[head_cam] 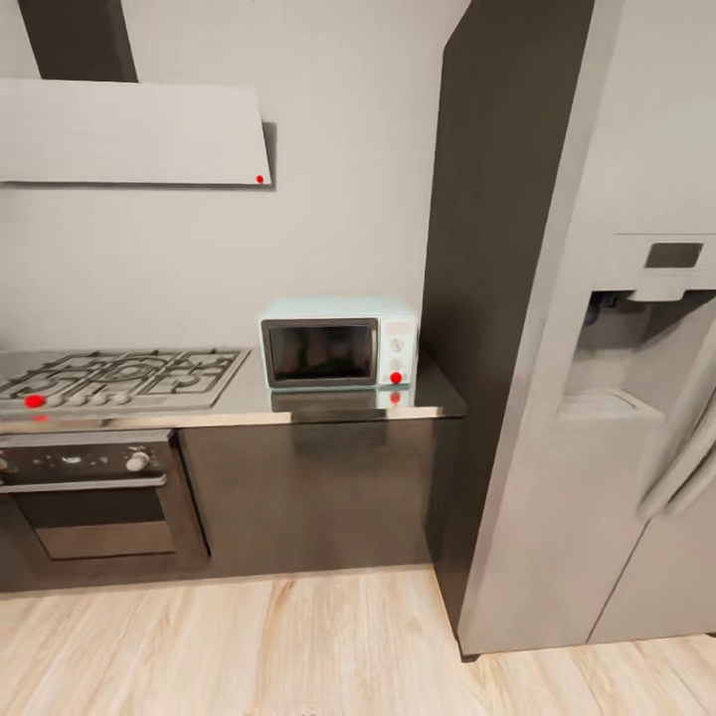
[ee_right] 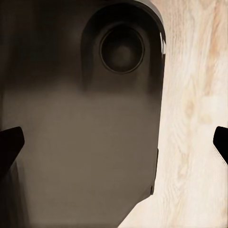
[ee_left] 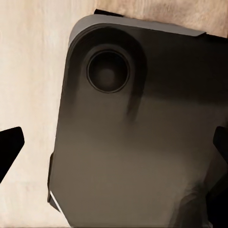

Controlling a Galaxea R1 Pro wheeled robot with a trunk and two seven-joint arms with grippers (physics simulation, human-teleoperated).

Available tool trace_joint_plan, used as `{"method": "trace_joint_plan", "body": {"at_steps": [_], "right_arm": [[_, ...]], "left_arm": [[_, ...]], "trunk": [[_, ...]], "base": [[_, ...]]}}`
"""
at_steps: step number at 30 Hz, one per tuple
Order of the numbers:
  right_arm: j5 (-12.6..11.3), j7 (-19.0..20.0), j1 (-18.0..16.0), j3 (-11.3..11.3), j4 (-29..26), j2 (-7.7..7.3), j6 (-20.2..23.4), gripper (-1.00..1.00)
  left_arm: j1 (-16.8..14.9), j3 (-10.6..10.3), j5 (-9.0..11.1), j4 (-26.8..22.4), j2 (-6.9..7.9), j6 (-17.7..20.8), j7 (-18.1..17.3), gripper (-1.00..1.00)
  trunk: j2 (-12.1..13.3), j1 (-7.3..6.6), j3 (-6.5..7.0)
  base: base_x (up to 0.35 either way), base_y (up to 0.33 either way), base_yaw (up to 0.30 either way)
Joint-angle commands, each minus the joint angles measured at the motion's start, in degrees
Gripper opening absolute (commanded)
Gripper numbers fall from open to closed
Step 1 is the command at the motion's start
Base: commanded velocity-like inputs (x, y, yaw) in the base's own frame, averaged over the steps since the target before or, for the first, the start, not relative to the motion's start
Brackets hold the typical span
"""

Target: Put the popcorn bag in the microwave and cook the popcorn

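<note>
Microwave (head_cam: pixel 338 341) stood shut on counter (head_cam: pixel 438 403), right of hob (head_cam: pixel 119 376). Popcorn bag nowhere seen. Left claw (ee_left: pixel 114 147) and right claw (ee_right: pixel 114 142) hung wide, empty, over robot base, wood floor (head_cam: pixel 298 646) beyond. Judged: cloth bag light, soft; pinch rolled rim.

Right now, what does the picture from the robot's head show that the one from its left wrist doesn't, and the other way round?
Only the head view takes in the kitchen: the pale blue microwave with its door shut on the shiny grey countertop, the gas hob beside it, the oven below, the white hood above, and a grey fridge. Only the left wrist view shows the robot's dark base and the dark fingertips of the left pincer, spread wide with nothing between them. Both show the light wood floor.
</note>
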Motion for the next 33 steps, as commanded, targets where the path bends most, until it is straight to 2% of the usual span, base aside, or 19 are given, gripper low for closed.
{"method": "trace_joint_plan", "body": {"at_steps": [1,5,19,33], "right_arm": [[-0.02,0.02,-0.01,0.01,0.01,-0.02,-0.19,1.0],[-0.1,-0.02,-0.01,-0.06,0.01,-0.05,-0.25,1.0],[-0.27,0.02,-0.01,-0.2,0.01,-0.29,-1.31,1.0],[-0.31,0.02,-0.01,-0.07,0.01,-0.58,-1.28,1.0]], "left_arm": [[-0.01,-0.01,1.69,-0.02,0.0,-0.15,-0.02,1.0],[-0.01,-0.07,3.07,-0.02,-0.14,-0.23,-0.09,1.0],[-0.01,-0.6,2.86,-0.02,-0.18,-0.26,-0.1,1.0],[-0.02,-0.83,2.64,-0.02,-0.25,-0.21,-0.02,1.0]], "trunk": [[-0.02,0.0,-0.05],[-0.02,0.0,-0.05],[-0.02,0.0,-0.05],[-0.02,0.0,-0.05]], "base": [[0.0,0.0,0.27],[0.0,0.0,0.27],[0.0,0.0,0.265],[0.003,0.0,0.02]]}}
